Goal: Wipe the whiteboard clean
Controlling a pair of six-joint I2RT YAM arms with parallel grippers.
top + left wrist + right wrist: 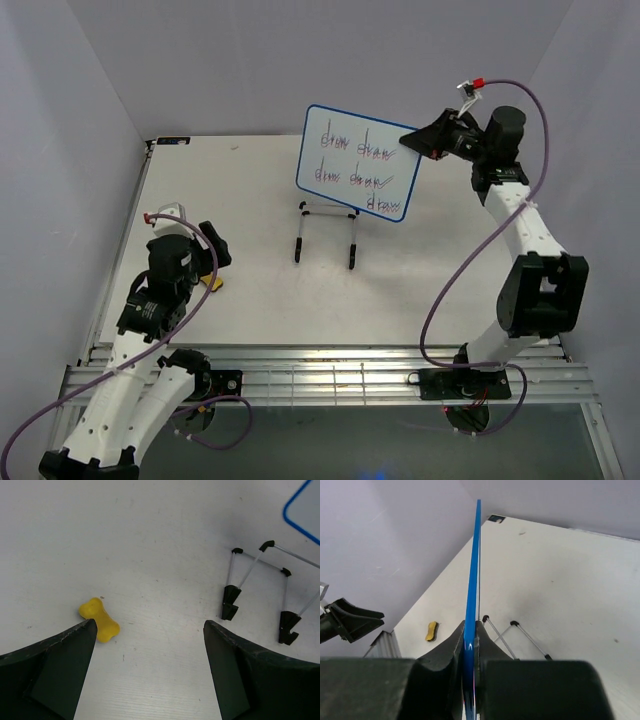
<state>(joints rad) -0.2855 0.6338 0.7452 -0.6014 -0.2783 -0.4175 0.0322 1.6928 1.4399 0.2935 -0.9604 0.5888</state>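
Blue-framed, the whiteboard (355, 163) hung tilted above the far middle of the table (400, 280) in the top view. It had purple and red writing on its face, and the right gripper (415, 143) pinched its right edge. A wire stand (326, 228) with black feet stood on the table under it. Near left, the left gripper (212, 255) hovered over a yellow eraser (211, 284).

From the left wrist, the left gripper (150, 630) gaped wide with nothing in it. The yellow eraser (99, 619) lay just beyond its left finger, and the wire stand (260, 587) was far right.

From the right wrist, the fingers (451, 645) clamped the whiteboard (474, 570) by its blue edge.
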